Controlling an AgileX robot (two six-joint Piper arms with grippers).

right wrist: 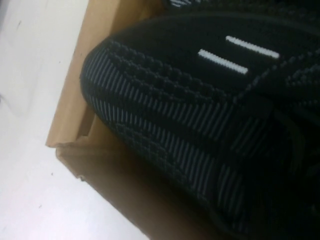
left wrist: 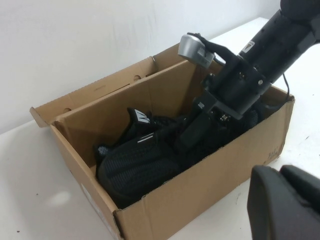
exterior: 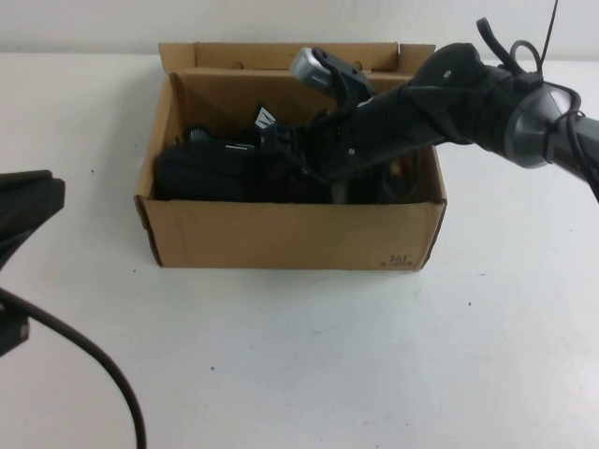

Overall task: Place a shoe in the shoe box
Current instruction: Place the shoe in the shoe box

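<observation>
The brown cardboard shoe box (exterior: 290, 234) stands open in the middle of the table, its flap lid folded back. The black shoe (exterior: 211, 173) with short white dashes lies inside along the front wall, toe toward the box's left end. It fills the right wrist view (right wrist: 200, 115), which also shows the box edge (right wrist: 75, 100). In the left wrist view the shoe (left wrist: 135, 167) lies low in the box (left wrist: 200, 192). My right gripper (exterior: 335, 187) reaches down into the box onto the shoe, and also shows in the left wrist view (left wrist: 189, 137). My left gripper (exterior: 28, 206) is shut and empty at the table's left edge.
A twin sneaker with an upright white-striped tongue tab (exterior: 265, 119) lies behind the shoe in the box, also in the left wrist view (left wrist: 142, 118). A black cable (exterior: 94, 360) runs across the front left. White table surrounds the box.
</observation>
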